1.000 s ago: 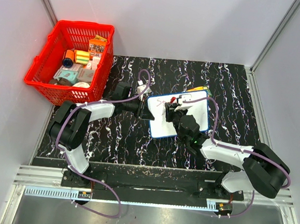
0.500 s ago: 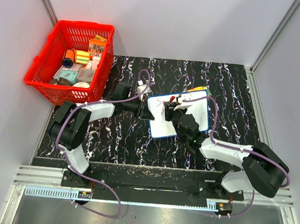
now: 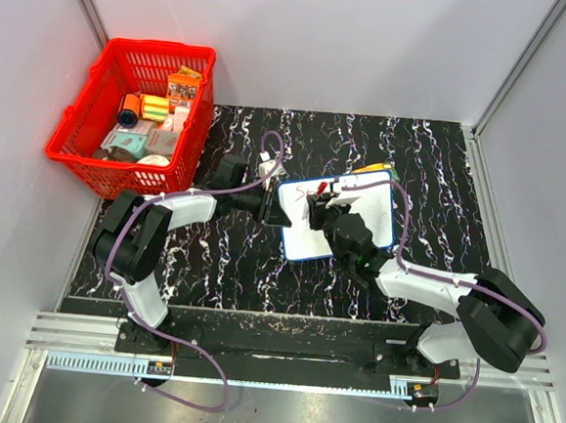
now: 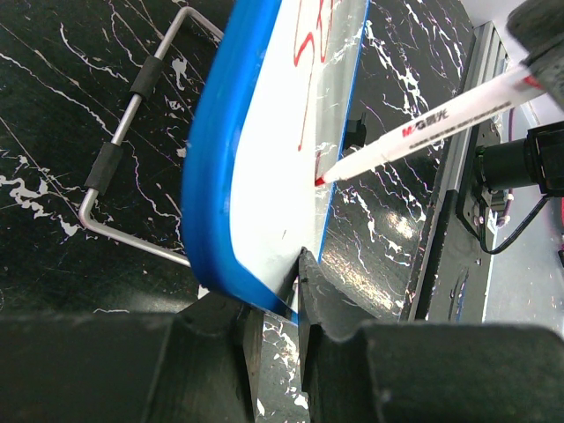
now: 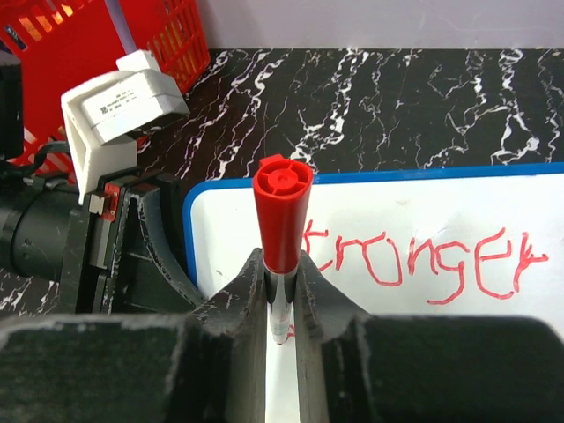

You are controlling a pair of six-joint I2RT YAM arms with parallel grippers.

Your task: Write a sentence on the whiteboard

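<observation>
Left hand (image 4: pixel 284 284) clamped on whiteboard (image 4: pixel 269 176) edge, arm stretched inward; right hand (image 5: pixel 281 275) pinching marker (image 5: pixel 282 216), arm bent forward.

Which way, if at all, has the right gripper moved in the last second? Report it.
Yes. The right gripper, holding the marker, has shifted slightly left along the whiteboard, toward the basket.

The whiteboard (image 3: pixel 305 238) lies mid-table (image 3: pixel 443 175) with the marker (image 4: pixel 423 132) tip on it, and the basket (image 3: pixel 91 162) stands behind it to the left.
</observation>
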